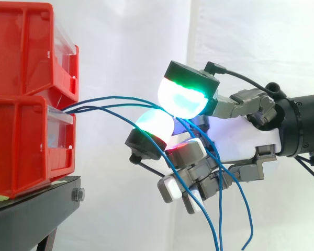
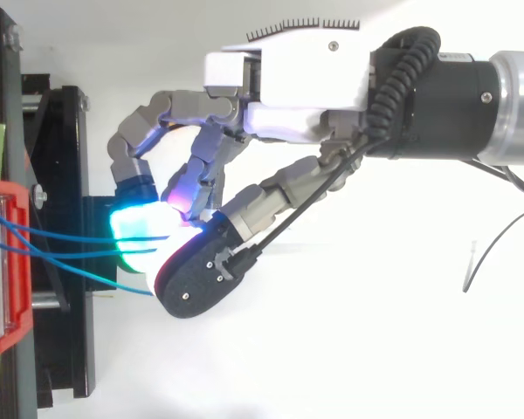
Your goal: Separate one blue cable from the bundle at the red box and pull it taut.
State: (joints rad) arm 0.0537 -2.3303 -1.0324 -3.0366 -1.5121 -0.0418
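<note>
White curtain hangs behind stacked red bins point(image 1: 26, 104) on a black stand point(image 1: 31, 209) at the left. From the side, blue cables point(image 1: 112, 97) arc from between the bins rightward to the hand point(image 1: 240, 136), whose curled glowing pads point(image 1: 183, 97) pinch them; loose ends dangle below. From above, the cables reach right from the bins into the closed pads.

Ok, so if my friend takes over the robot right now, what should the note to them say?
Hand: fingers curled, pinching the blue cables between the glowing pads.
Cables: they run from the red box on the black stand into the hand, then hang loose below it.
Done: the bundle is grasped.
Left: several strands go in together and sag, so single out one and pull it taut.
</note>
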